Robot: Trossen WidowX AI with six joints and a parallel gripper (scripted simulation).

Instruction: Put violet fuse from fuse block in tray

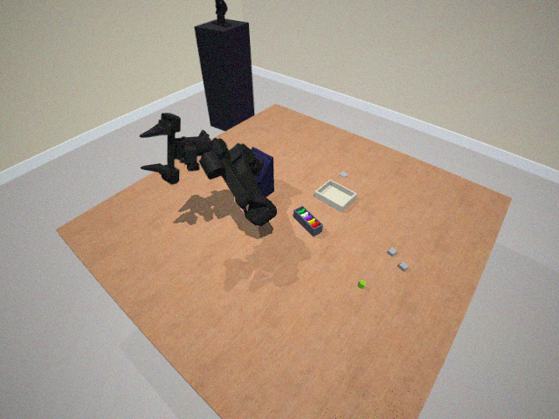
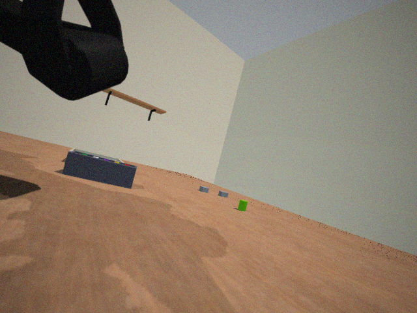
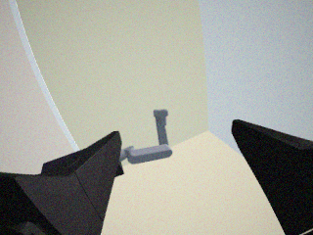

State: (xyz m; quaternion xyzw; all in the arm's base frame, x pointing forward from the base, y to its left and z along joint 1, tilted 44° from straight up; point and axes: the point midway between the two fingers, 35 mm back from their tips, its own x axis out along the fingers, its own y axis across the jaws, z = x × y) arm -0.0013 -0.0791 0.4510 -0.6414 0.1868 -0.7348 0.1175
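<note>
Top view, gripper: the gripper (image 1: 155,151) hangs at about ten o'clock from the fuse block, well apart from it, its two fingers spread wide with nothing between them — a pose that fits an arm not yet turned toward the work.
Top view, arm: the arm (image 1: 234,175) is folded over its dark blue base (image 1: 266,168), pointing away from the fuses.
Top view, fuse block: the fuse block (image 1: 307,220) sits on the wooden table (image 1: 279,325), holding a row of coloured fuses; the violet fuse (image 1: 309,218) is seated mid-row, neighbours close on both sides, which is why a straight-up pull looks necessary.
Top view, tray: the tray (image 1: 335,195) lies just beside the block at about one o'clock, a short carry once the fuse is out.
Top view, loose pieces: a green block (image 1: 362,284) and grey blocks (image 1: 391,251) lie well apart at four to five o'clock.
Exterior view, block: only the fuse tops show as thin coloured marks above the wall; violet sits mid-row.
Exterior view, arm: a dark arm link fills the upper left, high above the table.
Wrist view, fingers: both fingers frame wall and a small grey fitting — no fuse, block or tray in sight.
Stage: by my judgement, the approach is not begun.
</note>
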